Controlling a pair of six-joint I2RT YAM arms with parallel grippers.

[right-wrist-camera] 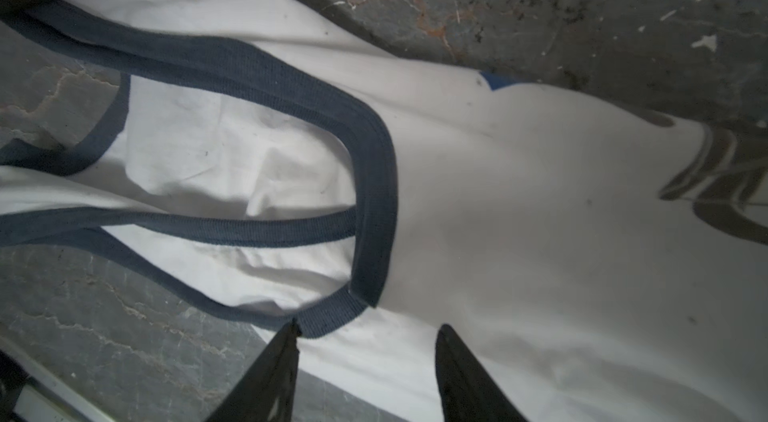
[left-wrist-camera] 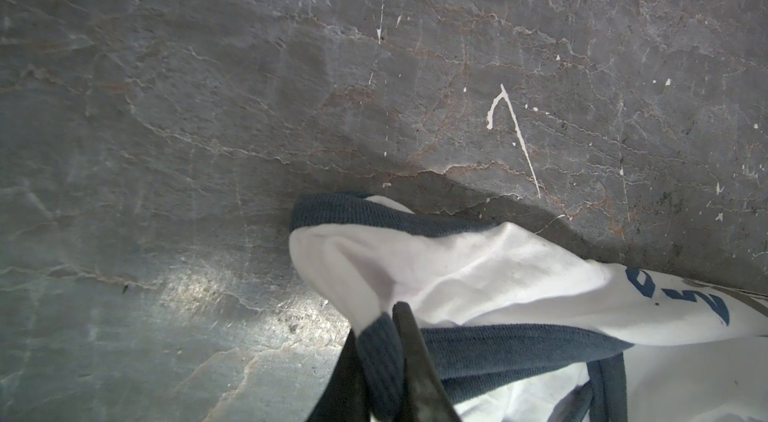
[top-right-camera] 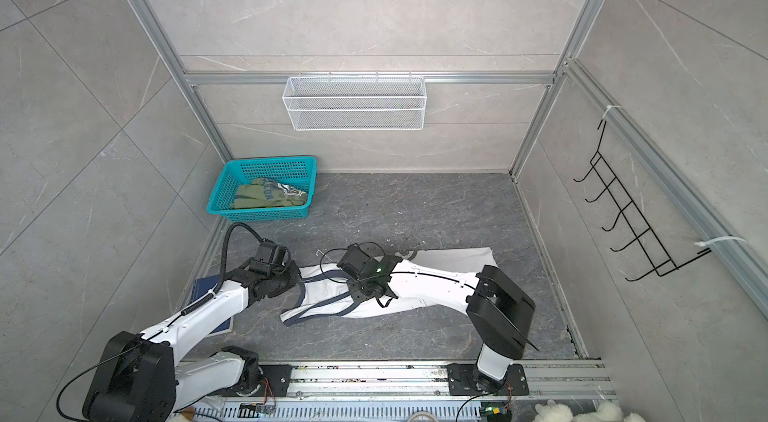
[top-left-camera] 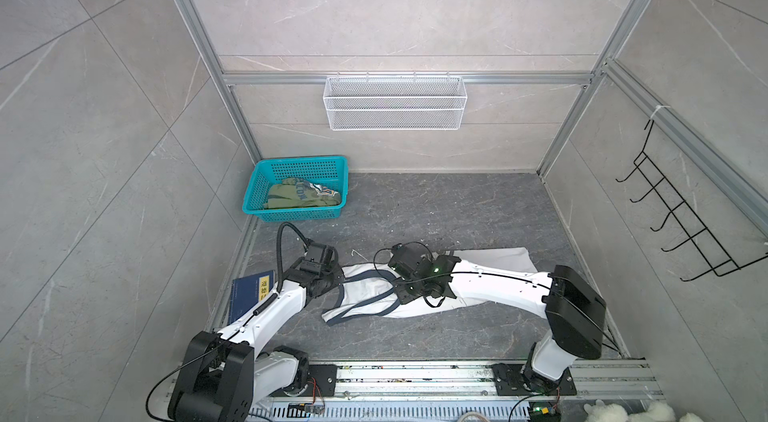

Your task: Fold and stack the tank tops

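Teal basket point(top-left-camera: 291, 214), blue book point(top-left-camera: 249, 295)

A lab robot test cell: stone-look wall panels point(top-left-camera: 395, 4) in an aluminium frame point(top-left-camera: 270, 78), two robot arms point(top-left-camera: 498, 287) bolted to a slotted rail point(top-left-camera: 415, 375).

I see the white tank top point(top-right-camera: 457, 257) stretched across the grey tabletop point(top-right-camera: 415, 208), with my right arm lying over its middle. My left gripper point(top-right-camera: 296, 278) meets its navy-trimmed strap end, and my right gripper point(top-right-camera: 360, 295) hangs over the neckline. The olive tank top point(top-right-camera: 266, 196) sits bunched in the teal basket point(top-right-camera: 270, 159). A blue book point(top-right-camera: 203, 289) lies under my left arm.
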